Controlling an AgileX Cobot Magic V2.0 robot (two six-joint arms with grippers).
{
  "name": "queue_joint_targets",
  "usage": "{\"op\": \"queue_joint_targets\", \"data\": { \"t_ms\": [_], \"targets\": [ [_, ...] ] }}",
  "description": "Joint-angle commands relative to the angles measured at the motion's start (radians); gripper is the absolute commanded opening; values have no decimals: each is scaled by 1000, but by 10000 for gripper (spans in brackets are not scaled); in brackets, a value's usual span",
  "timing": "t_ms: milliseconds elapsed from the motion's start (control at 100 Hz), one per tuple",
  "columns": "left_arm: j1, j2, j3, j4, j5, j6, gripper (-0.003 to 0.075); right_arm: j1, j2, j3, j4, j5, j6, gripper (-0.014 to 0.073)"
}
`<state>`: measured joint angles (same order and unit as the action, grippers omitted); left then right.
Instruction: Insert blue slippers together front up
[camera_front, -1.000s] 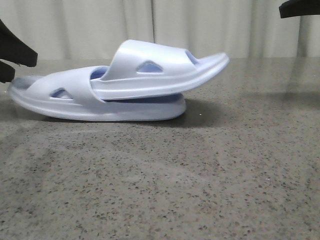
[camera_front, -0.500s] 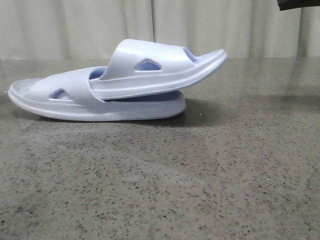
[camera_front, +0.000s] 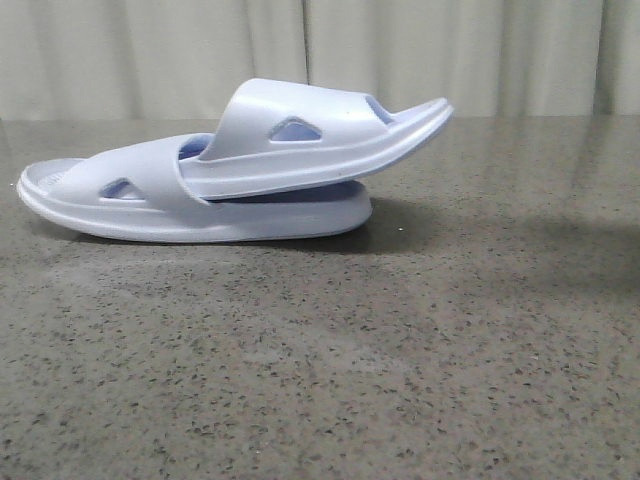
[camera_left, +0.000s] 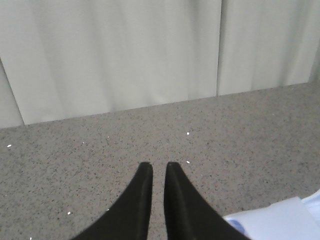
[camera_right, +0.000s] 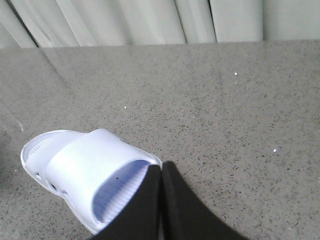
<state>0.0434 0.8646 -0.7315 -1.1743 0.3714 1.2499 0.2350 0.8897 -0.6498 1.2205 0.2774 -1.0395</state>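
Observation:
The two blue slippers sit nested on the table in the front view. The lower slipper (camera_front: 110, 205) lies flat with its strap towards the left. The upper slipper (camera_front: 310, 135) is pushed under that strap, and its free end tilts up to the right. My left gripper (camera_left: 158, 167) is over bare table with its fingers almost together and nothing between them; a corner of a slipper (camera_left: 280, 222) shows beside it. My right gripper (camera_right: 161, 167) is shut and empty, above and apart from a slipper (camera_right: 85, 165). Neither gripper shows in the front view.
The grey speckled table (camera_front: 400, 350) stretches in front of and to the right of the slippers. A pale curtain (camera_front: 450, 50) hangs along the table's far edge.
The left gripper drew back out of the front view at the left, and the right gripper left it at the top right. The slippers stayed nested, and the upper one's free end rose slightly.

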Motion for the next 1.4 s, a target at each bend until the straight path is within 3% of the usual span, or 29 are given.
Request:
{"op": "queue_joint_targets", "data": {
  "t_ms": [0, 150, 300, 510, 1390],
  "targets": [
    [-58, -88, 51, -27, -78, 15, 15, 75, -85, 47, 2, -147, -5, -78],
    [-123, -234, 188, -47, -78, 22, 15, 147, -201, 200, 2, -194, -5, -78],
    [-134, -376, 305, -133, -61, 21, 15, 149, -333, 354, 49, -213, -5, -78],
    [-134, -533, 427, -204, -44, 21, 15, 149, -447, 451, 76, -184, -5, -78],
    [-134, -563, 432, -255, -43, 18, 15, 149, -452, 472, 112, -118, -5, -79]
  ]
}}
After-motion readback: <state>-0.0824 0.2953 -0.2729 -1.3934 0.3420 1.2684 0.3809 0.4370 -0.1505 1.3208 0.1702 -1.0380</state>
